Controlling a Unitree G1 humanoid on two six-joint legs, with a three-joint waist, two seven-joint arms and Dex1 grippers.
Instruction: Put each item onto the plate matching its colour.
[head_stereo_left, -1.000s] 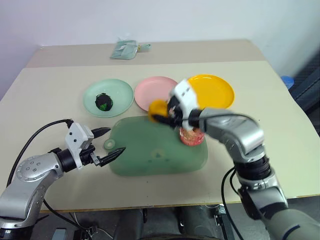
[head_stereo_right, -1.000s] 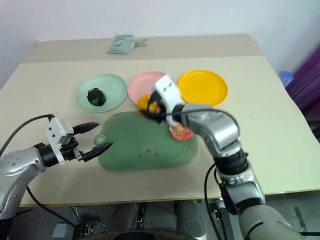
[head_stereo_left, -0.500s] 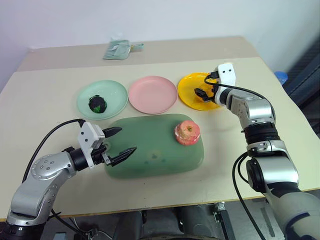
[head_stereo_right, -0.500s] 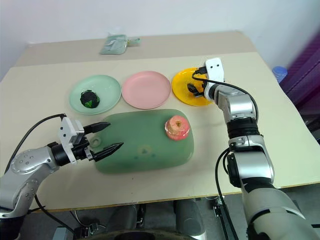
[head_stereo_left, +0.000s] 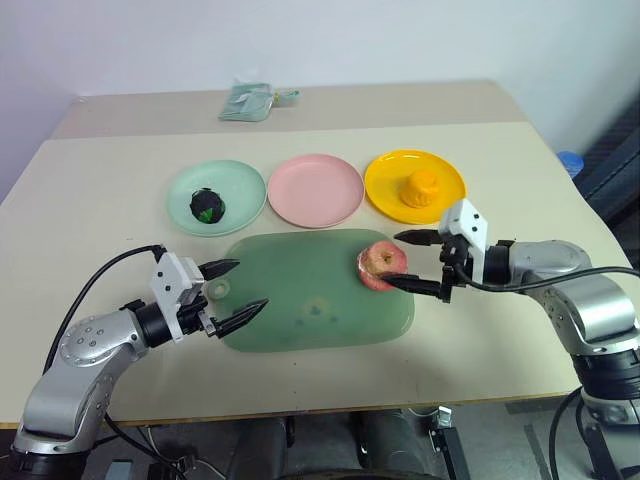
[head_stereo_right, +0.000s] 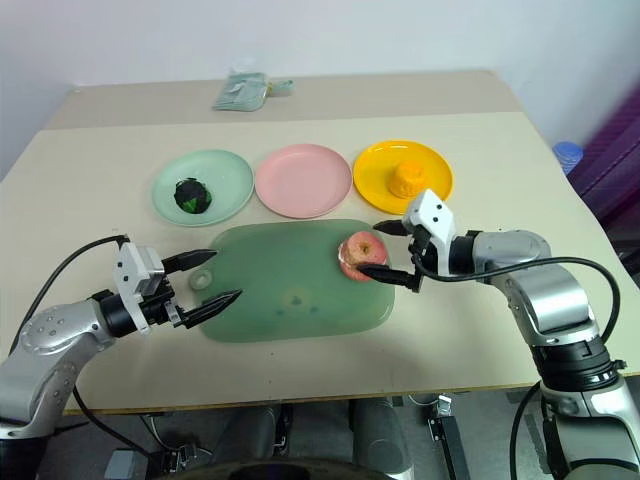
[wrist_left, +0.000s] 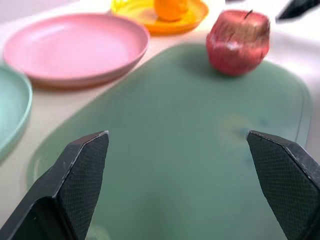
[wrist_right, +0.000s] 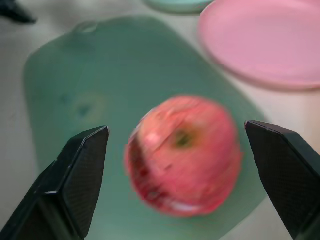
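You are looking down at a big tan table (head_stereo_left: 90, 190). The biggest thing on it is the see-through green board (head_stereo_left: 300, 310), near the front edge. Behind the board sit three round plates in a row: the mint green plate (head_stereo_left: 240, 185) on your left, the pink plate (head_stereo_left: 315, 190) in the middle, and the yellow plate (head_stereo_left: 385, 185) on your right.

The pink-red apple (head_stereo_left: 382, 264) stands on the right end of the board, not on any plate. The orange pudding shape (head_stereo_left: 424, 187) sits on the yellow plate. The dark green-and-black ball (head_stereo_left: 207, 205) sits on the mint green plate.

Your right gripper (head_stereo_left: 409, 261) is just beside the apple, with its two black fingers spread wide, one behind the fruit and one in front. They look clear of the apple, but the view is a bit blurry there. Your left gripper (head_stereo_left: 233, 289) hangs over the left end of the board, fingers wide apart too, holding nothing.

Far back on the table lies a small grey-green cloth bundle (head_stereo_left: 250, 100).
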